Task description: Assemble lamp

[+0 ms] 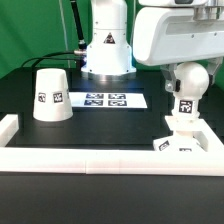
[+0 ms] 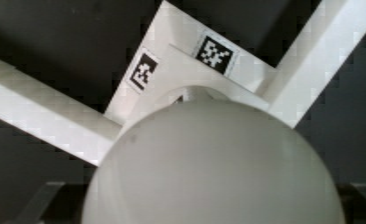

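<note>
My gripper point(image 1: 188, 72) is shut on the round bulb point(image 1: 190, 80) at the exterior view's right and holds it upright. The bulb's tagged stem point(image 1: 185, 105) points down onto the small square base block point(image 1: 178, 140). I cannot tell whether stem and block touch. The block sits in the corner of the white border rail point(image 1: 100, 156). In the wrist view the bulb point(image 2: 206, 150) fills the picture, with the tagged base block point(image 2: 176, 62) beyond it. The conical shade point(image 1: 52, 95) stands mouth down at the exterior view's left, apart from the gripper.
The marker board point(image 1: 105, 99) lies flat mid-table in front of the robot's pedestal point(image 1: 107, 50). The border rail runs along the front, with a short end point(image 1: 8, 126) at the exterior view's left. In the wrist view its arms point(image 2: 38, 100) meet near the block.
</note>
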### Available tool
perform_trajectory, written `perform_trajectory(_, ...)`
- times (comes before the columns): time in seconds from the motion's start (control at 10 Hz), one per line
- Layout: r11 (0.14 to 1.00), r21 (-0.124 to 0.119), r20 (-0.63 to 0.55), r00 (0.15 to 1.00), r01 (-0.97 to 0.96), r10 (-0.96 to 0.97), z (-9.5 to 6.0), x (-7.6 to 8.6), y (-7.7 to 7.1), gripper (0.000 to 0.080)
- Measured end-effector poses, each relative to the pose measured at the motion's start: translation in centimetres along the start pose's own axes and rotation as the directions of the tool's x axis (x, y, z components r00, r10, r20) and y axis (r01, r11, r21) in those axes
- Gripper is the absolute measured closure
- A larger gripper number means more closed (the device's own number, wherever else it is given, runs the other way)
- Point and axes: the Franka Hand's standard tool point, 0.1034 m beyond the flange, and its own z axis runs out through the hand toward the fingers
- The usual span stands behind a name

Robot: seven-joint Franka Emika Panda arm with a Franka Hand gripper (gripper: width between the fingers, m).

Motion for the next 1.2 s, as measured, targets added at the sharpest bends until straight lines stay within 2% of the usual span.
perform_trajectory(0.3,0.944,0.013,-0.001,0.944,-0.329,0.329,-0.02,-0.02,-0.07,0.0223)
perform_trajectory(0.5,0.836,0.022,0.003,0.836,-0.548,0.548,-0.06,0.03,-0.06,0.0222)
perform_trajectory(0.6,0.821,0.023,0.002,0.821,-0.570,0.570,-0.08,0.08,-0.07,0.0220)
perform_trajectory(0.9,0.707,0.024,0.007,0.708,-0.707,0.707,-0.06,0.06,-0.05,0.0220)
perform_trajectory(1.1,0.584,0.030,0.014,0.584,-0.811,0.811,-0.04,0.03,-0.02,0.0220)
perform_trajectory(1.2,0.465,0.048,0.019,0.466,-0.884,0.884,0.14,-0.20,0.20,0.0220)
